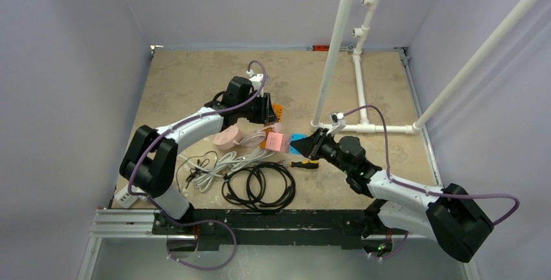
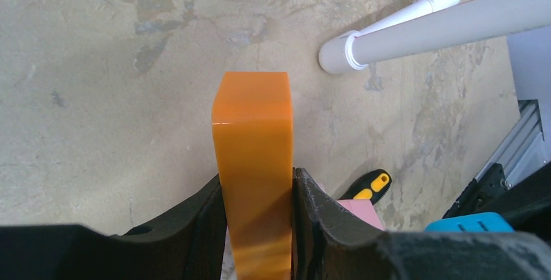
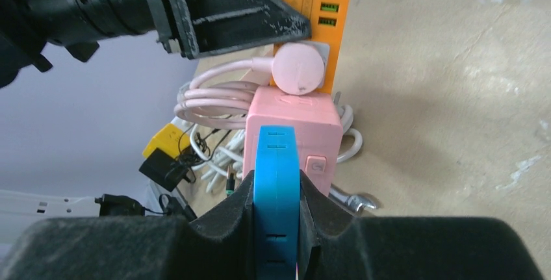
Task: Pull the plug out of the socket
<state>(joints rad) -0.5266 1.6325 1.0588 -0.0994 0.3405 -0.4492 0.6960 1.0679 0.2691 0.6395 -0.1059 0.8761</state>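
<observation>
Top: shows left gripper (image 1: 268,108) pinched on orange power strip (image 1: 278,108), right gripper (image 1: 310,145) closed on blue plug (image 1: 297,141) mid-table, just beside pink socket cube (image 1: 275,141). Left wrist: shows fingers (image 2: 195,221) tight against strip's sides. Right wrist: shows plug clamped, pulled clear of cube.

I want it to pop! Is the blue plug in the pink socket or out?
Out, it seems: the blue plug sits clear of the pink socket, a gap showing; the right tool grips it.
</observation>
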